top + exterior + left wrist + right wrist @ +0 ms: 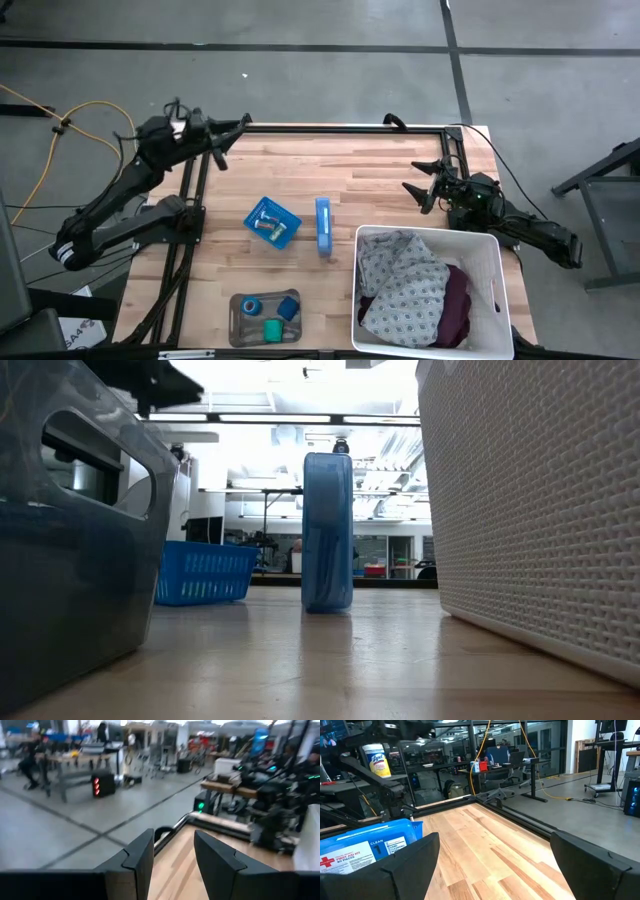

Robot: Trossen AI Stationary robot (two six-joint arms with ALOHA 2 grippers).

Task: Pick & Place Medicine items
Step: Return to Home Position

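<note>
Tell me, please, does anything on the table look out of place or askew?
Only the blue first-aid box: it stands upright on its narrow edge between the blue bin and the white bin, outside both.

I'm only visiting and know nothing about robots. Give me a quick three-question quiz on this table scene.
1. True or false: the white plastic bin holds patterned grey cloth.
2. Where does the green roll lie? A) in a small blue basket B) in the grey plastic tray C) on bare wood
3. Fill in: the left pincer and the right pincer both stand ____ (open or shut).
Key: 1 true; 2 B; 3 open.
</note>
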